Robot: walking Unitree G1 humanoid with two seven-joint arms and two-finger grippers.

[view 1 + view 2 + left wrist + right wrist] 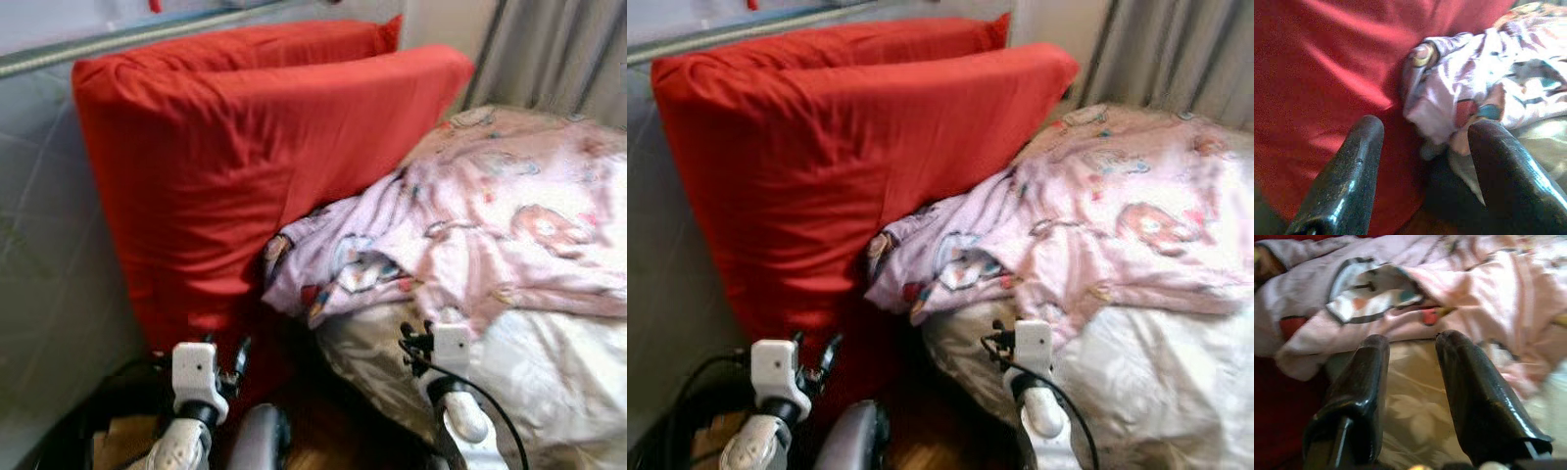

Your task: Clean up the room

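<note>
Head views: a big red cushion (245, 166) leans upright against the wall, its lower edge touching a rumpled pink blanket (490, 225) spread over a cream quilt (549, 382) on the bed. Both arms reach forward low, the left end effector (230, 357) near the cushion's base, the right end effector (416, 338) at the quilt's edge beneath the blanket.

Left wrist view: the left end effector (1422, 147) is spread wide and empty, the cushion and blanket corner beyond it.

Right wrist view: the right end effector (1411, 340) is parted, holding nothing, its tips just short of the blanket's hem above the quilt.
</note>
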